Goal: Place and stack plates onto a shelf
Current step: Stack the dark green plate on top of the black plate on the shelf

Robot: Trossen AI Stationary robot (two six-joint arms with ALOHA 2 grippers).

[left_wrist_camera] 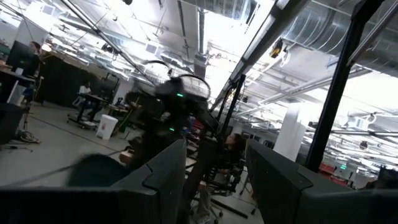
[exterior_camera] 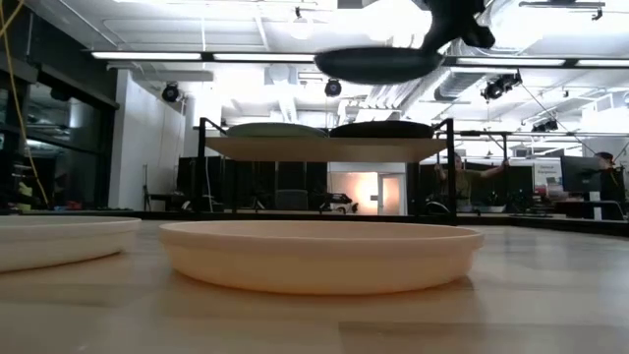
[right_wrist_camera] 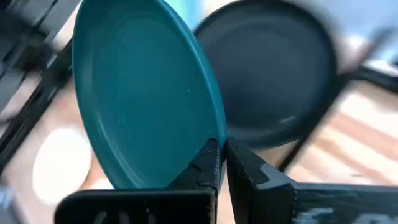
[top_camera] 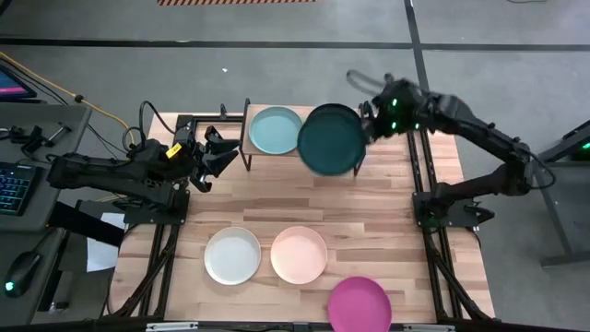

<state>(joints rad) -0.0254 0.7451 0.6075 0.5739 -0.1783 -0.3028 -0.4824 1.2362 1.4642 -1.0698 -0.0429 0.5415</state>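
Right gripper [right_wrist_camera: 222,163] pinching the dark teal plate [top_camera: 332,138] by its rim, held above the black plate [right_wrist_camera: 273,81] on the shelf [exterior_camera: 324,147]; thin edge grip risks tilt or slip, landing off-centre.

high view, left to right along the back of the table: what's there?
left gripper → light teal plate on the shelf → dark teal plate held above the shelf → right gripper

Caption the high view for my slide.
Right gripper holds the dark teal plate above the shelf.
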